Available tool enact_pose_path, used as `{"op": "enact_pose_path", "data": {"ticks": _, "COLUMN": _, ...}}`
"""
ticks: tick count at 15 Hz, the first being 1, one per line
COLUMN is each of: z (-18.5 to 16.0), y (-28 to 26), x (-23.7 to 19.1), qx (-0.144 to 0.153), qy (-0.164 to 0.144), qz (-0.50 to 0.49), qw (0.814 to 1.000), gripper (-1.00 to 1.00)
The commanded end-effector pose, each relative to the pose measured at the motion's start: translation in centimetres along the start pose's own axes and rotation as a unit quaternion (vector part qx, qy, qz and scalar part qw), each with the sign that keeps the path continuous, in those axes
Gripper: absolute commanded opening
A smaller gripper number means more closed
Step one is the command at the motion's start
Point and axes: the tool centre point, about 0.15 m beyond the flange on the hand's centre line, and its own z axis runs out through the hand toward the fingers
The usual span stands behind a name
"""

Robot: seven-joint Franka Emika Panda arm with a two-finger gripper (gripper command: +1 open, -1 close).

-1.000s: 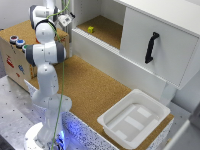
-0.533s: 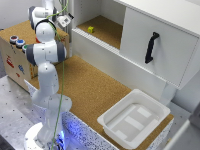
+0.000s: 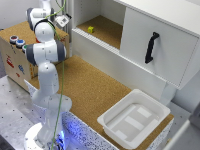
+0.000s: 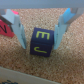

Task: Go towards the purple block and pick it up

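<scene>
Purple block [image 4: 41, 42] upright between the open pincer's [image 4: 41, 31] fingers, letters facing the wrist view.

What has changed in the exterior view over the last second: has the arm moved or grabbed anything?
Little visibly changed. The white robot arm has moved down slightly over the far end of the cork surface, and the white plastic tray and small yellow block in the cabinet sit where they were. The wrist view shows the hand open, straddling the dark purple lettered block, not yet gripping.

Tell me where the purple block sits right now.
In the wrist view, the purple block rests on the cork surface, between the open claw fingers. The exterior view does not show it.
</scene>
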Motion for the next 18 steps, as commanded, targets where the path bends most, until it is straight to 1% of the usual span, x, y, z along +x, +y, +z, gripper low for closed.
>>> {"op": "enact_pose_path", "data": {"ticks": 1, "z": -0.8, "y": 1.4, "x": 0.8, "qx": 0.025, "qy": -0.045, "qz": 0.011, "qw": 0.999, "gripper": -1.00}}
{"op": "enact_pose_path", "data": {"ticks": 4, "z": -2.1, "y": 1.8, "x": 0.4, "qx": 0.016, "qy": -0.034, "qz": 0.025, "qw": 0.999, "gripper": -1.00}}
{"op": "enact_pose_path", "data": {"ticks": 6, "z": -3.7, "y": 2.2, "x": -0.4, "qx": 0.009, "qy": -0.019, "qz": 0.049, "qw": 0.999, "gripper": -1.00}}
{"op": "enact_pose_path", "data": {"ticks": 10, "z": -6.8, "y": 1.7, "x": -3.3, "qx": -0.007, "qy": 0.015, "qz": 0.123, "qw": 0.992, "gripper": -1.00}}
{"op": "enact_pose_path", "data": {"ticks": 11, "z": -7.4, "y": 1.4, "x": -4.2, "qx": -0.010, "qy": 0.019, "qz": 0.138, "qw": 0.990, "gripper": -1.00}}
{"op": "enact_pose_path", "data": {"ticks": 12, "z": -8.0, "y": 1.1, "x": -5.4, "qx": -0.013, "qy": 0.024, "qz": 0.165, "qw": 0.986, "gripper": -1.00}}
{"op": "enact_pose_path", "data": {"ticks": 15, "z": -8.5, "y": 0.0, "x": -9.0, "qx": -0.020, "qy": 0.018, "qz": 0.235, "qw": 0.972, "gripper": -1.00}}
{"op": "enact_pose_path", "data": {"ticks": 16, "z": -8.5, "y": -0.5, "x": -10.4, "qx": -0.023, "qy": 0.016, "qz": 0.265, "qw": 0.964, "gripper": -1.00}}
{"op": "enact_pose_path", "data": {"ticks": 17, "z": -8.2, "y": -1.0, "x": -12.2, "qx": -0.023, "qy": 0.010, "qz": 0.307, "qw": 0.951, "gripper": -1.00}}
{"op": "enact_pose_path", "data": {"ticks": 18, "z": -7.8, "y": -1.5, "x": -13.5, "qx": -0.032, "qy": -0.001, "qz": 0.335, "qw": 0.942, "gripper": -1.00}}
